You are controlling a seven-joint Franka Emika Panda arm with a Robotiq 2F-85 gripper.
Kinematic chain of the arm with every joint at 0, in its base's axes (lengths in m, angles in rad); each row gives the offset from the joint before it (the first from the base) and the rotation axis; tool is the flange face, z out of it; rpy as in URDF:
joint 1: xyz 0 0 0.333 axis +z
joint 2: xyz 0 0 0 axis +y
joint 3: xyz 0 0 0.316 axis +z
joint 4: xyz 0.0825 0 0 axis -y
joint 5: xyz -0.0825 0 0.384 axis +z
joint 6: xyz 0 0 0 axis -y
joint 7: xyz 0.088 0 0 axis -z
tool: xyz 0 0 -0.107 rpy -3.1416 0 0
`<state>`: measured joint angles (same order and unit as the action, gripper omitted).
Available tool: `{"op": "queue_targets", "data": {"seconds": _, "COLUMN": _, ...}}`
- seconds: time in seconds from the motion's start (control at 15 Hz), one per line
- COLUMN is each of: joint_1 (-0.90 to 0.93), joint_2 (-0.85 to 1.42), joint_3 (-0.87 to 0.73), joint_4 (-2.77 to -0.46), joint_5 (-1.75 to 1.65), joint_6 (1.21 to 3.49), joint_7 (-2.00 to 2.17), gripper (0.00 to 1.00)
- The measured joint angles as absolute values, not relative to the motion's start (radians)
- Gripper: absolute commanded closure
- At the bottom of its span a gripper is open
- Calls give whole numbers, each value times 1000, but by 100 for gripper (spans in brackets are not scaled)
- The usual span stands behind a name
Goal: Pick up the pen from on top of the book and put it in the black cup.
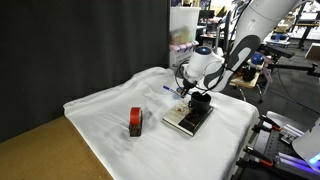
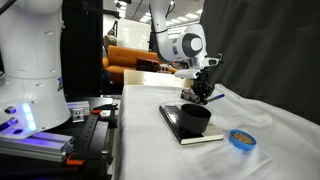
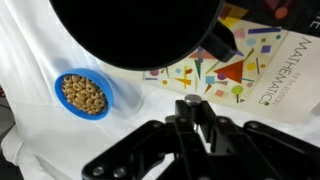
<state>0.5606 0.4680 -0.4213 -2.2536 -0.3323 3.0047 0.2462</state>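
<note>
The black cup [image 1: 200, 101] stands on the dark book [image 1: 186, 123] in both exterior views, cup [image 2: 195, 119] and book [image 2: 177, 127]. In the wrist view the cup [image 3: 140, 30] fills the top, and the book's cover [image 3: 255, 60] shows coloured shapes and the word MATHEMATICS. My gripper [image 1: 185, 93] hangs just above and beside the cup's rim, also seen in an exterior view [image 2: 205, 92]. It is shut on the slim blue pen [image 1: 171, 89]. In the wrist view the pen's grey end [image 3: 190, 101] sits between the closed fingers [image 3: 192, 108].
A small blue round dish of brown pieces [image 3: 83, 93] lies on the white cloth [image 1: 110, 105] near the book, also in an exterior view [image 2: 240, 139]. A red-orange block [image 1: 135, 122] stands on the cloth. Equipment stands beyond the table's edges.
</note>
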Motion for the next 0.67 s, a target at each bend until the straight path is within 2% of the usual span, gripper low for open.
{"op": "queue_targets", "data": {"seconds": 0.07, "joint_1": 573, "joint_2": 457, "joint_3": -430, "joint_4": -2272, "joint_5": -342, "joint_6": 3005, "joint_7": 258, "gripper": 83}}
{"op": "queue_targets", "data": {"seconds": 0.47, "joint_1": 612, "joint_2": 425, "joint_3": -451, "joint_4": -2322, "joint_5": -344, "joint_6": 3005, "joint_7": 270, "gripper": 83}}
{"op": "queue_targets", "data": {"seconds": 0.53, "joint_1": 612, "joint_2": 425, "joint_3": -452, "joint_4": -2322, "joint_5": -344, "joint_6": 3005, "joint_7": 270, "gripper": 96}}
{"op": "queue_targets", "data": {"seconds": 0.67, "joint_1": 612, "joint_2": 426, "joint_3": -452, "joint_4": -2322, "joint_5": -343, "joint_6": 3005, "joint_7": 270, "gripper": 96}}
